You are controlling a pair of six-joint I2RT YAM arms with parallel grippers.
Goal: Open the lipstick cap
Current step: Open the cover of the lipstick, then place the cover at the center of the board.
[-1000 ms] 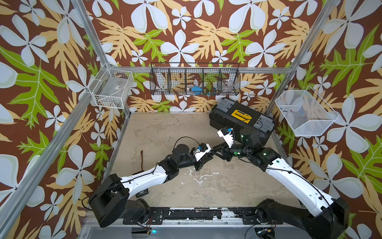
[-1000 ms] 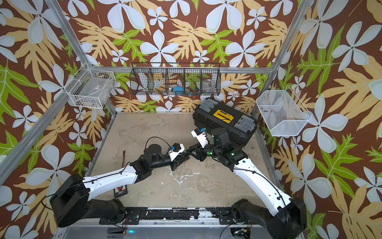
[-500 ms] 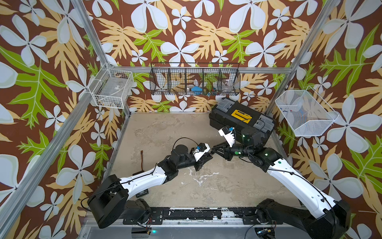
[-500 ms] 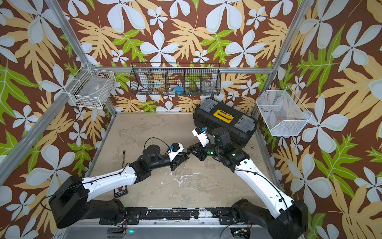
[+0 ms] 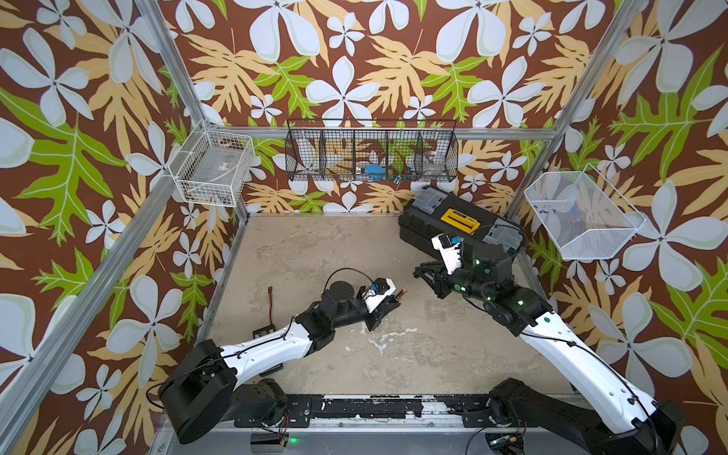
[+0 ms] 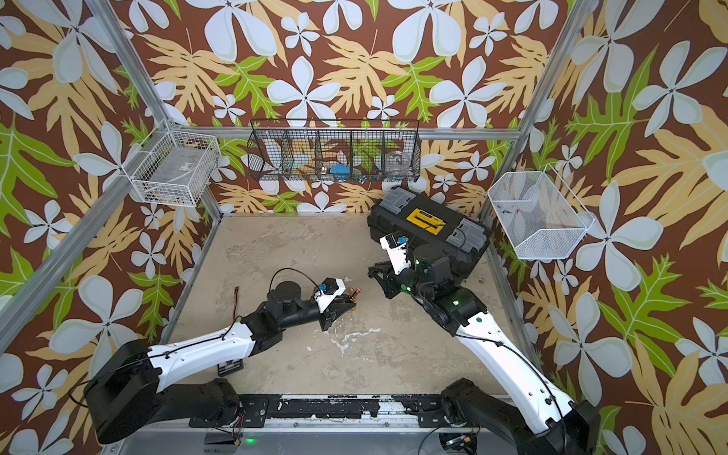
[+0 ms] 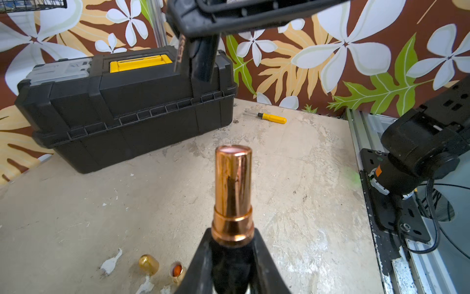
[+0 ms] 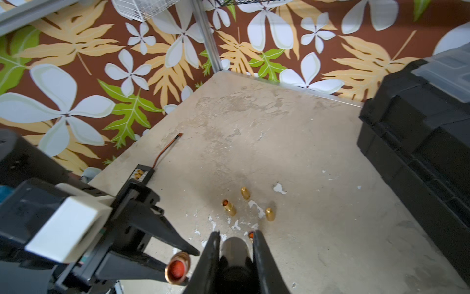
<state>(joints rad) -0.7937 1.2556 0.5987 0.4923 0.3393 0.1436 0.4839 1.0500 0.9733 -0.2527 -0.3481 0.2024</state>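
My left gripper (image 5: 394,301) (image 7: 232,235) is shut on the black base of the lipstick (image 7: 233,188). Its bare copper tube sticks out past the fingertips, also seen in both top views (image 5: 401,293) (image 6: 355,293). In the right wrist view the open end of the tube (image 8: 177,270) shows red inside. The dark cap (image 8: 234,250) is off the lipstick and sits between the jaws of my right gripper (image 8: 235,232), which is shut on it. In the left wrist view the cap (image 7: 201,58) hangs above and beyond the tube. My right gripper (image 5: 419,272) (image 6: 373,272) is a short gap to the right of the left one.
Several small gold lipsticks and caps (image 8: 229,206) (image 7: 148,264) lie on the table below the grippers. A black toolbox (image 5: 453,224) stands at the back right, with a yellow screwdriver (image 7: 272,118) beside it. A small black box with a cable (image 5: 264,333) lies at the left edge.
The right gripper's jaws have closed on the cap. The cap has come off the lipstick, and the right gripper has drawn back a little toward the toolbox, baring the copper tube.
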